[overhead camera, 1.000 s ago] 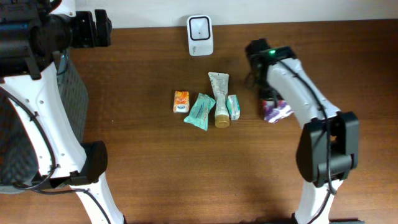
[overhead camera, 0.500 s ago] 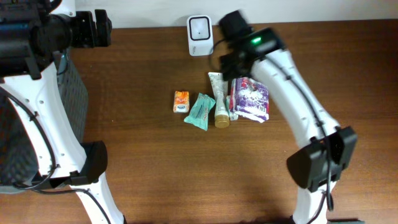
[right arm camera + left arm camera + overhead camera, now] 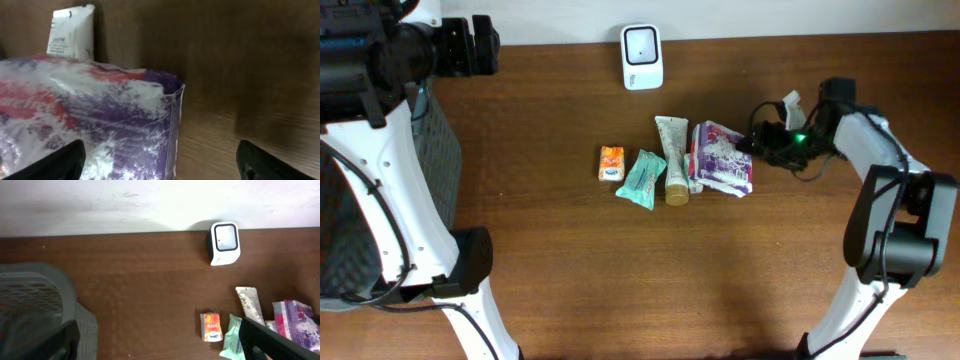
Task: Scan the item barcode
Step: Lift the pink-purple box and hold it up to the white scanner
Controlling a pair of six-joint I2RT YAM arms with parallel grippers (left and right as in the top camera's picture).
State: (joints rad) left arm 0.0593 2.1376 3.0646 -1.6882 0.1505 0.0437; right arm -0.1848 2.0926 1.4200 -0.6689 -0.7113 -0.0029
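- No word, brand or number can be read anywhere except most of "Carefree" on the purple-and-white packet;
- purple-and-white crinkled plastic packet (image 3: 90, 125): red script lettering runs across its face, blurred but legible as "arefree" (Carefree) in the right wrist view and too small in the others;
- small orange rectangular packet (image 3: 211, 326): pale lettering on orange and a blue-and-white patch at its lower end, both illegible;
- white flat plastic tube (image 3: 248, 302): grey markings along it, too small to read;
- teal foil pouch (image 3: 233, 336): faint pale print, unreadable.
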